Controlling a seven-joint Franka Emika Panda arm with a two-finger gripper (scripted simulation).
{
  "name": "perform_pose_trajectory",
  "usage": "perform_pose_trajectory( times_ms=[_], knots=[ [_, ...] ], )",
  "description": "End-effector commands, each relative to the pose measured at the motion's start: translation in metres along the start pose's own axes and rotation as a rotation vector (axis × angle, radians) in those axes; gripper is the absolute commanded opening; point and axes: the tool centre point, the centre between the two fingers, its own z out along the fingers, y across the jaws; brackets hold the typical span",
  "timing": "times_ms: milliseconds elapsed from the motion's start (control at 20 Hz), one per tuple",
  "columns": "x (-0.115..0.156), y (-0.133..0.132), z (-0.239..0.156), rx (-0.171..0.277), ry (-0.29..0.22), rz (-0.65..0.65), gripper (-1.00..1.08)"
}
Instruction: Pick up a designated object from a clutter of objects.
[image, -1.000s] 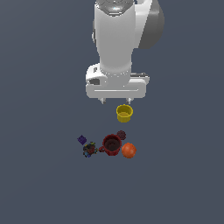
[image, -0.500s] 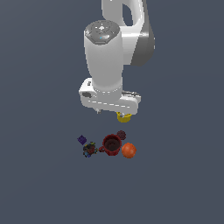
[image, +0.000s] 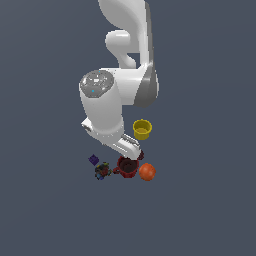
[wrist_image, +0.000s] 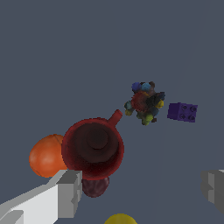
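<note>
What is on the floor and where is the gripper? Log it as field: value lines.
target: dark multicoloured item, free, untouched
nearest neighbours: purple cube on one side, dark red mug on the other
mug: upright, handle towards target
other clutter: orange ball, maroon round thing, yellow cup
gripper: open, empty, above the clutter

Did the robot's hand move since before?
Yes. The gripper came down past the yellow cup toward the exterior view's left, and now sits just above the red mug.
</note>
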Motion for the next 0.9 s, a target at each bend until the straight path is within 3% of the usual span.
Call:
perform_pose_trajectory(
  times_ms=[0,400,850],
  knots=[
    [0.014,0.007,0.019,-0.001,0.01,0.089,1.0],
    [0.046,0.028,0.067,-0.006,0.037,0.302,1.0],
    [0.06,0.04,0.091,-0.009,0.052,0.403,1.0]
  ],
)
